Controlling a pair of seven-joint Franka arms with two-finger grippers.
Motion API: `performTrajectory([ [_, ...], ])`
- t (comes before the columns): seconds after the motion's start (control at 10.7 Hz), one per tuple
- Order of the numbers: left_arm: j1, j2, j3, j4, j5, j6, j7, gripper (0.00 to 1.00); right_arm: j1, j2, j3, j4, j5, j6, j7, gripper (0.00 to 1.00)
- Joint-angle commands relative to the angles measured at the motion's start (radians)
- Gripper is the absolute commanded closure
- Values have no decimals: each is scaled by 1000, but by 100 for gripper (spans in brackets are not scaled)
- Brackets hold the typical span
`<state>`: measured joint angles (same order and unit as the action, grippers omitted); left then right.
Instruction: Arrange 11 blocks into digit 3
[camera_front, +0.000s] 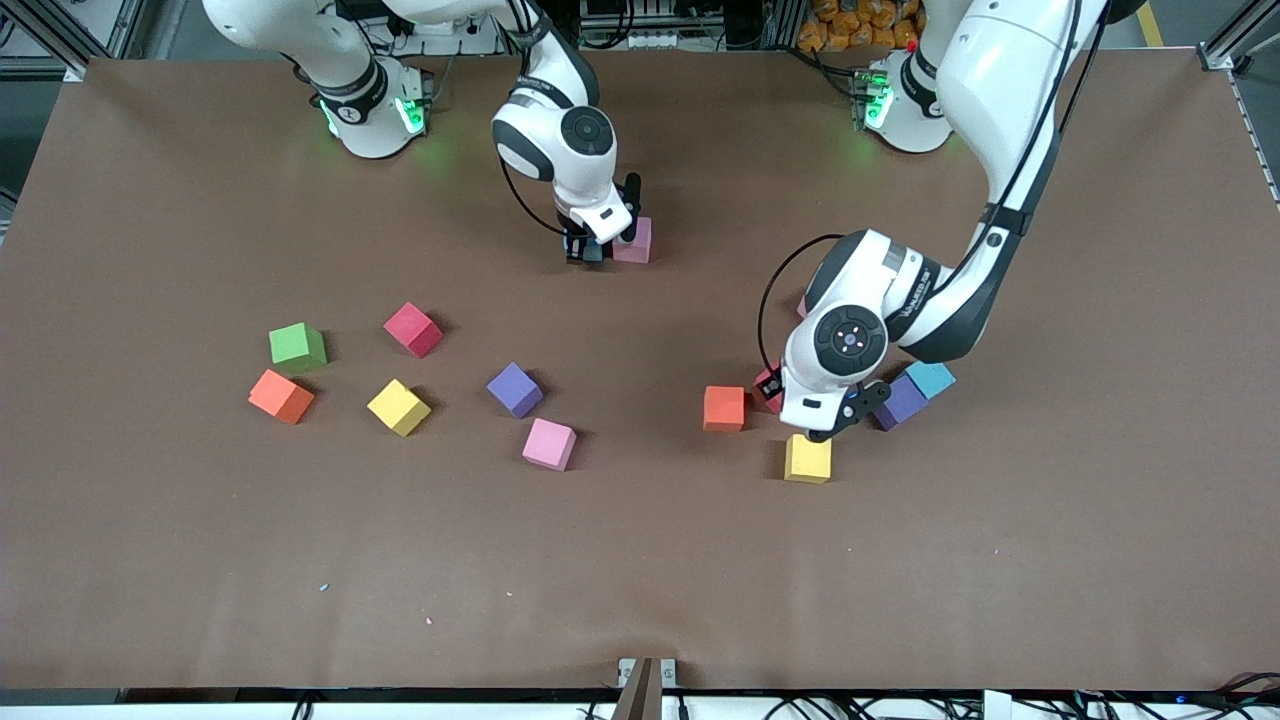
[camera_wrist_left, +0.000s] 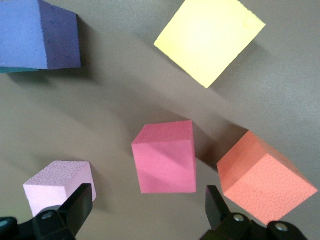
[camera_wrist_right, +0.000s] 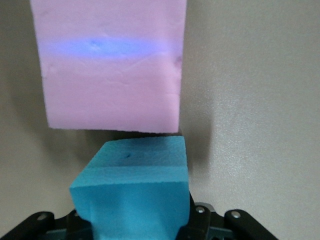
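1. No container stands on the brown table (camera_front: 640, 560); the cubes lie loose on its surface.
2. The right gripper (camera_front: 590, 250) is down at the table near the robots' bases, its fingers clamped on a light blue cube (camera_wrist_right: 132, 192).
3. That light blue cube sits just beside a pink cube (camera_front: 634, 240), which rests on the table; in the right wrist view their edges look as good as touching.
4. The right arm reaches out from its base with the wrist bent steeply down.
5. The left gripper (camera_wrist_left: 145, 207) hangs with its fingers spread wide and holding nothing, over a dark pink cube (camera_wrist_left: 165, 157) in a cluster toward the left arm's end of the table.
6. The left arm folds down sharply, its wrist covering part of that cluster in the front view.
7. Around the dark pink cube lie an orange cube (camera_front: 724, 408), a yellow cube (camera_front: 808, 459) nearer the front camera, a pale pink cube (camera_wrist_left: 59, 185), a purple cube (camera_front: 900, 402) and a teal cube (camera_front: 931, 378) touching the purple one.
8. Toward the right arm's end lie a green cube (camera_front: 297, 346), a second orange cube (camera_front: 281, 396), a red cube (camera_front: 413, 329), a second yellow cube (camera_front: 398, 407), a second purple cube (camera_front: 515, 389) and another pink cube (camera_front: 549, 444), all apart from one another.
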<state>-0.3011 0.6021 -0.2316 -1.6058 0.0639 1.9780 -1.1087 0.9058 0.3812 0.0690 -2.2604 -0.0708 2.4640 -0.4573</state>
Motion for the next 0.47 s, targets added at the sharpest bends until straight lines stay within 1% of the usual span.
performTrajectory([
  [0.0,4,28,2,30,14,22,-28,0,12,16,-6,16,-20,10,57,83],
  [0.37,4,67,2,29,16,85,-28,0,15,28,-5,38,-12,9,98,84],
])
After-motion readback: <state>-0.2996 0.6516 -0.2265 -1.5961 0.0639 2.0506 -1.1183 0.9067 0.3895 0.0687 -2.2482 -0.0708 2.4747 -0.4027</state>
